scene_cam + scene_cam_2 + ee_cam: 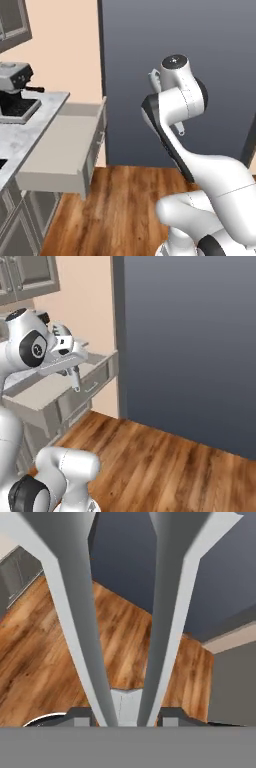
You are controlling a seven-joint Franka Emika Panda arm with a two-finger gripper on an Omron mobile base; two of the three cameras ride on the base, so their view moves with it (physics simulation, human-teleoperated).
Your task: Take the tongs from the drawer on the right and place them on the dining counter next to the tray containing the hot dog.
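Tongs (82, 627) held up in the gripper (122, 717).
Its two fingers squeezed the silver tongs near the joined end. They hung in the air beside the open, pulled-out drawer (60, 145), above the wooden floor (165, 466).

- Left base view looks forward from behind the arm (200, 165) at the open drawer (65, 150).
- Right base view faces that same drawer (60, 398) and the wooden floor (165, 466).
- Hand view looks down along the tongs (85, 627), very near.
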